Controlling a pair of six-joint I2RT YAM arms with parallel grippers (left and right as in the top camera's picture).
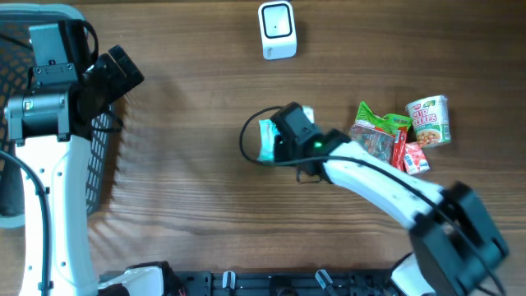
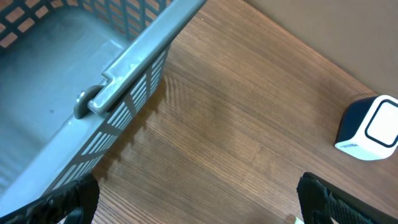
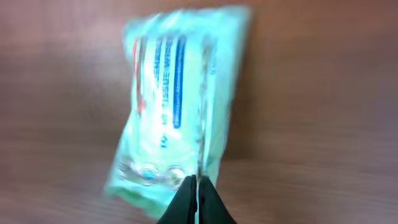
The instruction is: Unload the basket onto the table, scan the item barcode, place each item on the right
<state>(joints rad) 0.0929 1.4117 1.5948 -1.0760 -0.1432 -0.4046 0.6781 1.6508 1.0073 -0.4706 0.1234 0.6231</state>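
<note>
**Figure. Barcode-scanning bench, read left to right.**

- **Far left:** a grey slotted basket lies under and beside the left gripper. The jaws are spread wide and hold nothing, with bare wood between them.
- **Beyond those jaws, to their right:** the white scanner stands upright, well apart from everything else.
- **Centre:** the right gripper has its jaws pressed together on the near edge of the tissue pack. They appear to pinch the wrapper's raised seam, though the wrist view is blurred. The pack lies flat, stretching straight ahead of the fingertips.
- **Handling (judgement):** the pack is probably light, soft and compressible, with a slick film wrapper.
  - A pinch on a seam or end flap should hold it, but the pack would then dangle and swing.
  - A grip across the body would be steadier but could cover the printing.
- **Behind the right jaws, along the arm:** a green snack bag, a red packet and a cup of noodles sit clustered, touching one another.
- **Surface:** the wooden table is flat and matt, with open room between pack and scanner.
</note>
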